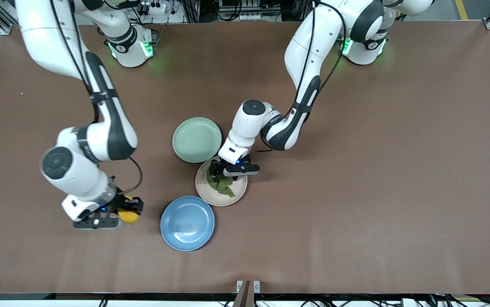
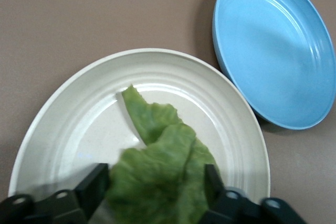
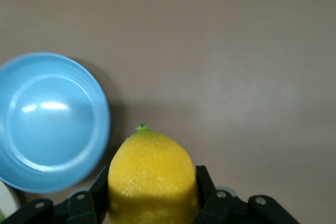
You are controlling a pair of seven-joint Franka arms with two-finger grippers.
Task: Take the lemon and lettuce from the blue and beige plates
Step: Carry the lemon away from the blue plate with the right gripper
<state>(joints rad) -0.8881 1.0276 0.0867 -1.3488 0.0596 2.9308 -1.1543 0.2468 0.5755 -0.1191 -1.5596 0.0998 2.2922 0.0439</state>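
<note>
The yellow lemon [image 3: 149,156] is clamped between the fingers of my right gripper [image 3: 152,181], which hangs over bare table beside the blue plate [image 1: 187,223], toward the right arm's end. In the front view the lemon [image 1: 129,216] shows under that gripper [image 1: 126,209]. The blue plate has nothing on it. A green lettuce [image 2: 163,153] lies on the beige plate [image 2: 79,114]. My left gripper [image 2: 155,181] is down over it, open, one finger on each side of the leaf and close against its edges. The lettuce [image 1: 223,185] rests on the plate [image 1: 239,192].
An empty mint-green plate [image 1: 197,140] sits beside the beige one, farther from the front camera. The three plates cluster mid-table, almost touching. Brown table spreads wide toward both arms' ends.
</note>
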